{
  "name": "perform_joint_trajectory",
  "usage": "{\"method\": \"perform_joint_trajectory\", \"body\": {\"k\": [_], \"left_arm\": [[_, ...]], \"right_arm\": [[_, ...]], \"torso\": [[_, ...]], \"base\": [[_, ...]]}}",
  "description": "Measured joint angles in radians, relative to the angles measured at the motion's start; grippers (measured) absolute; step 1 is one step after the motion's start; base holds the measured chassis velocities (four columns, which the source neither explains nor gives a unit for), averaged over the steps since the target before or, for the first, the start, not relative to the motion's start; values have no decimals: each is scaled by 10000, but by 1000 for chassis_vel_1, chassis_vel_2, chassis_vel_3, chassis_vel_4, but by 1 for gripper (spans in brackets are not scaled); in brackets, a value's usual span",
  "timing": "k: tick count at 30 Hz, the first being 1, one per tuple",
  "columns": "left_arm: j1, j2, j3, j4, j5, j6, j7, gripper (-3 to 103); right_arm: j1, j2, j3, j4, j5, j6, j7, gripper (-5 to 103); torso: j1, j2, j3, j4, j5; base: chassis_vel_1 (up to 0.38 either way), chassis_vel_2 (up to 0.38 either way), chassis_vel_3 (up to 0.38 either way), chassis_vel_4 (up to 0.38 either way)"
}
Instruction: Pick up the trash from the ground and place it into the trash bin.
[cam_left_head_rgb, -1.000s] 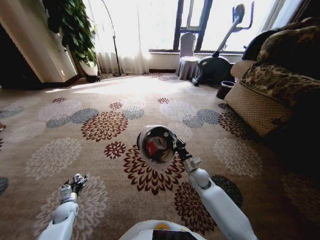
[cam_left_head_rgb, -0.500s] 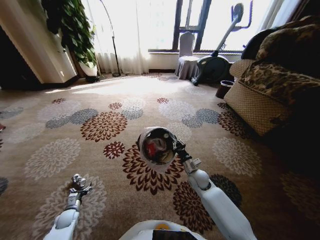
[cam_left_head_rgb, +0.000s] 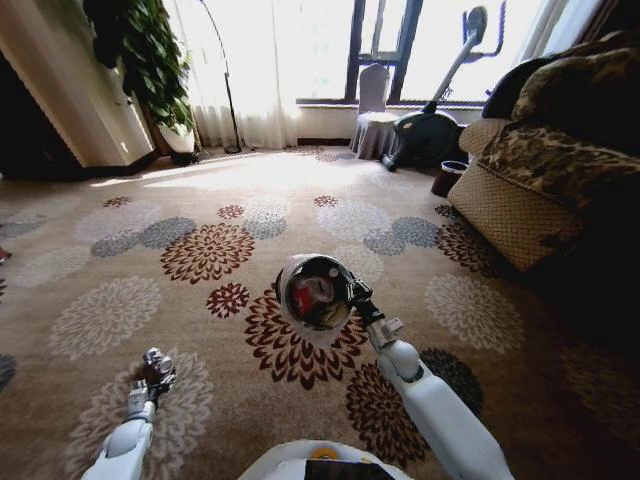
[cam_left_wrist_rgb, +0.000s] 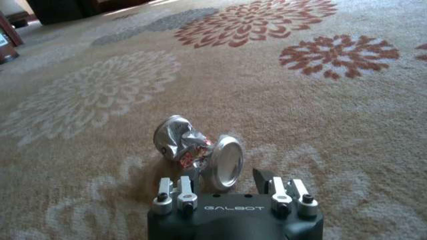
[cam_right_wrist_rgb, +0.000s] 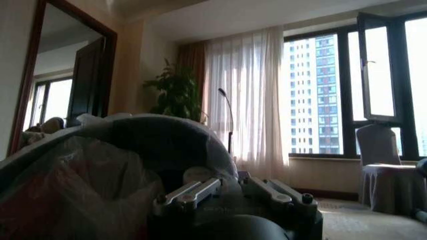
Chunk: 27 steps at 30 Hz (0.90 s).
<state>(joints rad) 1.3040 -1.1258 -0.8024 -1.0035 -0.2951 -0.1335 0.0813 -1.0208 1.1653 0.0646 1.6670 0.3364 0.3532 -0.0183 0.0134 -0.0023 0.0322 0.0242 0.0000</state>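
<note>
Since a second ago our left gripper (cam_left_wrist_rgb: 223, 181) has dropped lower toward the carpet (cam_left_head_rgb: 210, 190) and now sits low at our left, right over a crushed silvery can (cam_left_wrist_rgb: 197, 150); our right gripper (cam_left_head_rgb: 352, 292) has barely shifted, holding the trash bin (cam_left_head_rgb: 316, 290) by its rim, tilted so its mouth faces us, with red and pale litter inside it

We judge the risks thus: the can is slick and dented, so a pinch on its round end could squirt it out across the carpet; the tilted bin could spill what it already carries if our right arm dips further; the liner (cam_right_wrist_rgb: 80, 190) could slip off the rim under our fingers (cam_right_wrist_rgb: 190, 192)

In the left wrist view the can lies on the carpet just ahead of the left fingers (cam_left_wrist_rgb: 170, 192), its flat end between them, the crumpled body beyond; the jaws stand spread on either side, not yet pinching it; the right jaws are pressed together on the bin's rim
</note>
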Motion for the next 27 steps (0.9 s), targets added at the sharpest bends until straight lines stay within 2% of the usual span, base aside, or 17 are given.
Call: {"method": "perform_joint_trajectory", "body": {"k": [2,5,6,9,10,12,15,17,24,27], "left_arm": [[-2,-1,0,-26,-2,-16,2,58],[-41,36,2,-117,5,-26,6,42],[-41,36,2,-117,5,-26,6,42],[-152,150,29,54,6,-90,34,26],[-152,150,29,54,6,-90,34,26],[-257,218,74,252,8,-173,85,15],[-348,253,129,395,11,-241,146,11],[-436,263,193,494,12,-301,196,5],[-523,263,249,503,-19,-445,256,3],[-228,180,210,-313,-551,-532,330,3]], "right_arm": [[-16,4,6,0,0,4,1,0],[-84,70,7,-1,-25,18,0,0],[-84,70,7,-1,-25,18,0,0],[-102,107,11,-25,-43,44,0,0],[-102,107,11,-25,-43,44,0,0],[-131,105,38,-35,-54,51,0,0],[-176,94,71,-35,-60,73,1,0],[-233,79,105,-29,-77,96,0,0],[-300,33,168,2,-90,132,0,0],[-290,34,170,-24,-105,152,0,0]], "torso": [[0,0,0,-1,0],[0,0,0,-1,1],[0,0,0,-1,1],[0,0,0,0,2],[0,0,0,0,2],[0,0,0,0,1],[0,0,0,-1,1],[0,0,0,-2,1],[0,0,0,-2,0],[0,0,1,1,0]], "base": [[0,0,0,0],[0,0,0,0],[0,0,0,0],[0,0,0,0],[0,0,0,0],[0,0,0,0],[0,0,0,0],[0,0,0,0],[0,0,0,0],[0,0,0,0]]}}
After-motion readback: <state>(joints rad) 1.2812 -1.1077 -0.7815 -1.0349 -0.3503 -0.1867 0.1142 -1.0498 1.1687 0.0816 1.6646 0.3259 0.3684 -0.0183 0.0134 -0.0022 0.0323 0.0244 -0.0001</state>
